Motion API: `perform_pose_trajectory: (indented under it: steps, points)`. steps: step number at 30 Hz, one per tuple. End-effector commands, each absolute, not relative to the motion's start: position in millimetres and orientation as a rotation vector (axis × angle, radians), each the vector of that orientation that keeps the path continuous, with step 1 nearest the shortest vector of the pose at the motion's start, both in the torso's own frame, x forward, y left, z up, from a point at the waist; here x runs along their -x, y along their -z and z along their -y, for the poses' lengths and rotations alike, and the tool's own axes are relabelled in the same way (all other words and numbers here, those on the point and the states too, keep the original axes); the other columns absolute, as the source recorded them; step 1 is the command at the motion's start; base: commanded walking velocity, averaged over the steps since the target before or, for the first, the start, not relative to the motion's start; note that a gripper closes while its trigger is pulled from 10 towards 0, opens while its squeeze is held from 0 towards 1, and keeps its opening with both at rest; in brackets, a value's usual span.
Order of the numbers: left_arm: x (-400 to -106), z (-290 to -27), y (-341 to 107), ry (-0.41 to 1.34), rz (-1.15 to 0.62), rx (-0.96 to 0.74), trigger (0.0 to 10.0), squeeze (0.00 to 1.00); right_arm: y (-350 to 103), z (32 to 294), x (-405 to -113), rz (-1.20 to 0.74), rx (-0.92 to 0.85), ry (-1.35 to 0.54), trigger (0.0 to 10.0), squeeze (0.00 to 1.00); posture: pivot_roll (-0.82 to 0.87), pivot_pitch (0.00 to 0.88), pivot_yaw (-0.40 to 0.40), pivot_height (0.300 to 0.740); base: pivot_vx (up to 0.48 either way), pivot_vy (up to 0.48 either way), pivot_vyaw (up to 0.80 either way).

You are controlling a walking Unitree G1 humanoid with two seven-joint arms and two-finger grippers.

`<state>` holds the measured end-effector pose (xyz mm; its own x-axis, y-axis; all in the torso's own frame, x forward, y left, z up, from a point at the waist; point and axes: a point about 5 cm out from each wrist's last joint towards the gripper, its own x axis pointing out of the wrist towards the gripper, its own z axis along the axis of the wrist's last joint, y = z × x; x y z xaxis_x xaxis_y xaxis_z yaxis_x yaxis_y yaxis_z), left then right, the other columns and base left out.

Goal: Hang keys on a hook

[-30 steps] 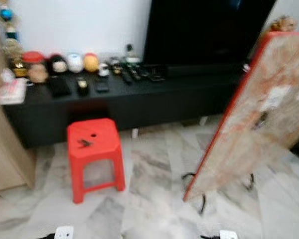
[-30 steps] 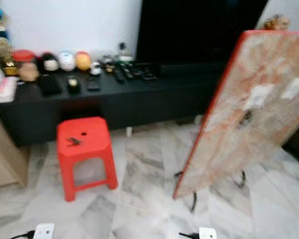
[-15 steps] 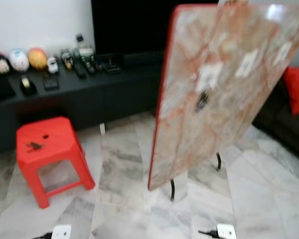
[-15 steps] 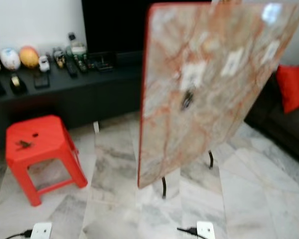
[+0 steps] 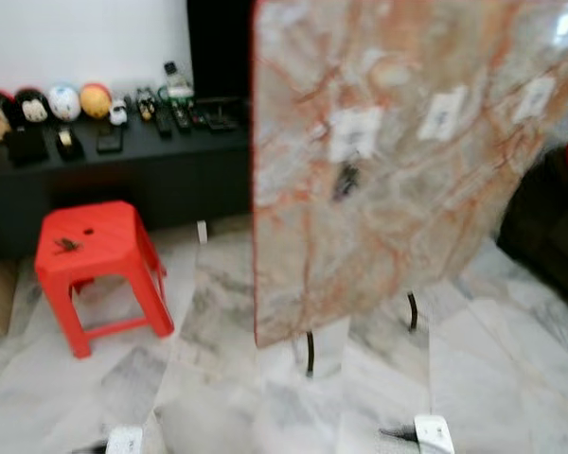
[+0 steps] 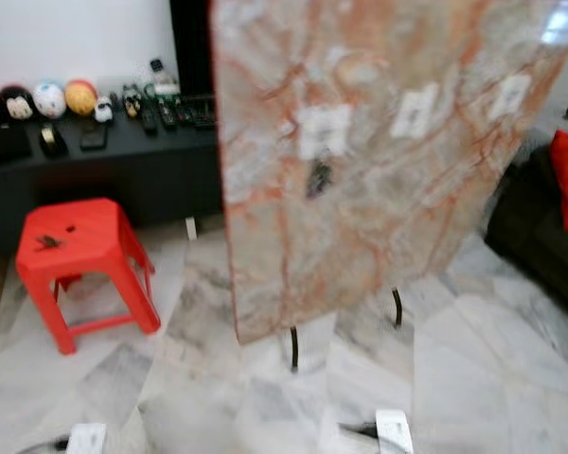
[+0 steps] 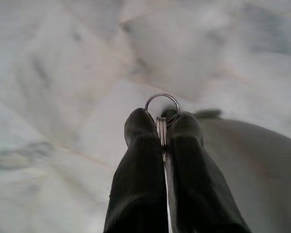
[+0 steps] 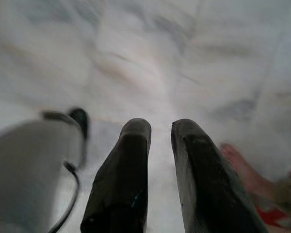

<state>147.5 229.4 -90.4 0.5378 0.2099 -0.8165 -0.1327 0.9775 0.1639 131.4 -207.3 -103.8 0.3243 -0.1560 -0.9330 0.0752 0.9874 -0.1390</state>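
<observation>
Left hand: its two black fingers are pressed together on the keys, pinching them so the ring stands clear above the fingertips at the middle of the left wrist frame, over the marble floor.
Right hand: fingers a little apart with nothing between them, hanging idle over the floor.
Board: a large marbled panel with a red edge fills the upper centre and right of the left eye frame, leaning on thin dark legs.
Hooks: three pale square pads sit across the upper board; the leftmost hook has a small dark thing hanging just under it, while the middle pad and the right pad look free, though blur hides their shape.
Stool: red, at the left of the frame, with a small dark item on its seat, before the black table of remotes and figurines.
Step in hand: probably approaching the board.
Doing it well: keep the pinch firm, raise the ring facing a free hook, slide it over, then release.
</observation>
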Motion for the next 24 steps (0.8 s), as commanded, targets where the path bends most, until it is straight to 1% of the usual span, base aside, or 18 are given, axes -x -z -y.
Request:
perform_pose_trajectory:
  steps: [1,5,6,24]
  points:
    - [-143.8,-235.5,90.7,-0.208,-1.004,-0.109,10.0,0.00,100.2,204.3,-143.4,-1.194,0.066,0.144,10.0,0.00,0.05,0.000,-0.119,0.740,0.000,-0.371,0.00]
    - [-142.9,-235.7,91.0,-0.206,-1.007,-0.109,10.0,0.00,100.1,204.4,-143.5,-1.186,0.092,0.129,10.0,0.00,0.05,0.000,-0.119,0.740,0.000,-0.376,0.00]
    - [-142.5,-236.0,91.0,-0.207,-1.007,-0.109,10.0,0.00,100.0,204.7,-143.5,-1.187,0.114,0.115,10.0,0.00,0.06,0.000,-0.120,0.740,0.000,-0.375,0.79]
    - [-139.6,-237.7,91.7,-0.222,-1.011,-0.104,10.0,0.00,100.2,207.4,-141.8,-1.193,0.109,0.126,10.0,0.00,0.05,0.000,-0.122,0.740,0.000,-0.374,0.80]
